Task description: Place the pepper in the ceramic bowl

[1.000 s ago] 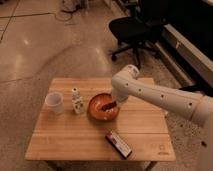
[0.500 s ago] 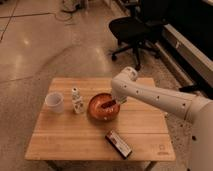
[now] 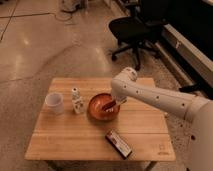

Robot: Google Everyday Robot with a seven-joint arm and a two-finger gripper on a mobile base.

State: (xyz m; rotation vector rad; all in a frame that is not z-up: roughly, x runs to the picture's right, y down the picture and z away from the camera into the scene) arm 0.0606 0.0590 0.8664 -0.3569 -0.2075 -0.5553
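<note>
The orange-red ceramic bowl [image 3: 101, 108] sits near the middle of the wooden table [image 3: 70, 140]. A slim dark red pepper [image 3: 107, 106] shows inside the bowl, right of its centre. My gripper [image 3: 115, 102] reaches down from the white arm [image 3: 155, 96] to the bowl's right rim, with its tip at the pepper. I cannot tell whether it still holds the pepper.
A translucent white cup [image 3: 54, 102] stands at the table's left and a small white bottle [image 3: 76, 100] stands just left of the bowl. A flat red-and-white box [image 3: 119, 143] lies near the front edge. A black office chair [image 3: 134, 30] stands on the floor behind.
The arm has shifted only slightly. The gripper stays low at the bowl's right side, with the pepper inside the bowl.
</note>
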